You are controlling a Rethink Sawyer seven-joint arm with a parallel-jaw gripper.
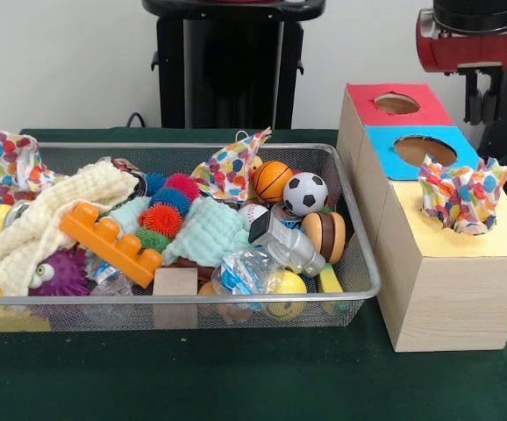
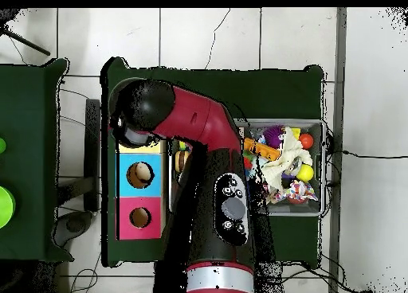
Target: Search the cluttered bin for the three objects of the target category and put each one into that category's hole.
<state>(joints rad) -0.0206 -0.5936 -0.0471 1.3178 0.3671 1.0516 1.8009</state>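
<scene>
- The green desk (image 1: 236,377) carries a wire bin (image 1: 359,263) and, just beside it, a wooden sorting box (image 1: 446,289) with three holes in its top.
- Near edge of the bin: a wooden block (image 1: 175,282), a yellow ball (image 1: 287,294), a purple toy with eyes (image 1: 60,274) and an orange brick (image 1: 113,241) lie packed together.
- Mid bin: a cream cloth (image 1: 52,215), a mint cloth (image 1: 205,230) and spiky balls (image 1: 170,206), with a burger toy (image 1: 324,232) and a soccer ball (image 1: 305,193) towards the box side.
- The target category appears to be the dotted cloths. One dotted cloth (image 1: 460,197) sits in the yellow hole, the nearest one, with its corners standing proud of the rim. It is lodged rather than dropped through.
- A second dotted cloth (image 1: 232,167) stands at the far wall of the bin, beside the basketball (image 1: 273,181). A third (image 1: 17,162) hangs at the far corner, at the end away from the box.
- The end effector (image 1: 482,96) hangs above the yellow end of the box and carries nothing. I cannot tell whether it is spread or pressed together.
- Recommendation: take the cloth by the basketball next, pinching a raised peak so that neither ball nor mesh is caught. Lift well clear of the rim before crossing to the box.
- Risk: the protruding cloth may block the yellow hole, so the next one should be pushed down firmly.
</scene>
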